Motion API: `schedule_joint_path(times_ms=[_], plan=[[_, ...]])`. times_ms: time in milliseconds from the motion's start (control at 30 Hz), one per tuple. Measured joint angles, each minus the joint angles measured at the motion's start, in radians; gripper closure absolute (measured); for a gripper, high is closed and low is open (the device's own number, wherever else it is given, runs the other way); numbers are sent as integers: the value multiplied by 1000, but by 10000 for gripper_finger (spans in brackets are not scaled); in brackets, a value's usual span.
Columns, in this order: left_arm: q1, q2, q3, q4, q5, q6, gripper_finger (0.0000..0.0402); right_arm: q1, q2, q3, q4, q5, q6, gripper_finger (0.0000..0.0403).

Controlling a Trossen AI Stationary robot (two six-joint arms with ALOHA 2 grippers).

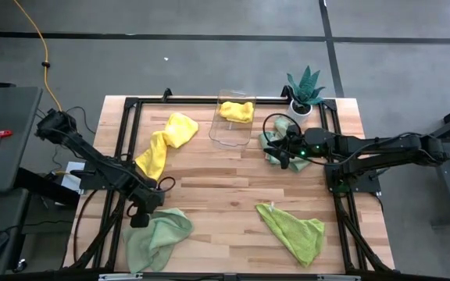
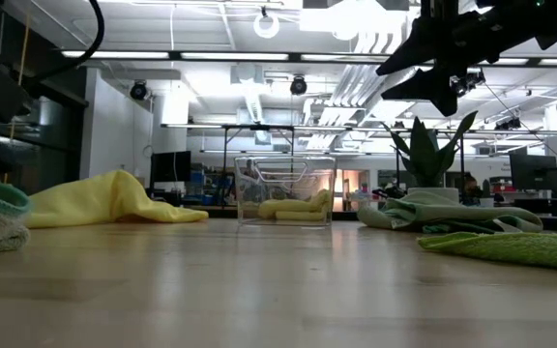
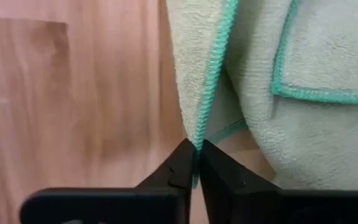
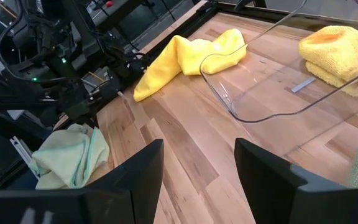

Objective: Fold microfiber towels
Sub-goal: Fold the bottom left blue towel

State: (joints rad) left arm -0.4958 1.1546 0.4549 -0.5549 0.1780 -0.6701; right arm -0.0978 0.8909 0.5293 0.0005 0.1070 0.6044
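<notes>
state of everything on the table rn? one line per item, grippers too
left gripper: fingers shut on mint towel's teal edge
mint towel: crumpled, near left corner
right gripper: open, empty, above second mint towel
second mint towel: bunched by the plant
yellow towel: loose, unfolded on table
folded yellow towel: inside clear bin
clear bin: upright, holds one towel
lime towel: spread, partly doubled over
plant: upright, far right corner

Grey floor (image 1: 209,62) — ceiling strip lights (image 2: 211,53) overhead.
</notes>
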Motion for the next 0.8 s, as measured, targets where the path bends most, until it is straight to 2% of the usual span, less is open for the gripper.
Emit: schedule_joint_path(times_ms=[133, 267, 433, 600, 700, 800], plan=[[47, -1, 41, 12, 48, -15, 397, 0, 0, 0, 15, 0, 29, 215], [158, -29, 157, -39, 7, 48, 399, 0, 0, 0, 28, 0, 50, 215], [352, -28, 306, -40, -51, 223, 400, 0, 0, 0, 38, -1, 46, 215], [597, 43, 399, 63, -88, 330, 401, 0, 0, 0, 50, 8, 43, 215], [732, 113, 441, 114, -33, 333, 401, 0, 0, 0, 57, 24, 56, 215], [816, 178, 457, 110, 51, 312, 401, 2, 2, 0, 66, 21, 97, 214]])
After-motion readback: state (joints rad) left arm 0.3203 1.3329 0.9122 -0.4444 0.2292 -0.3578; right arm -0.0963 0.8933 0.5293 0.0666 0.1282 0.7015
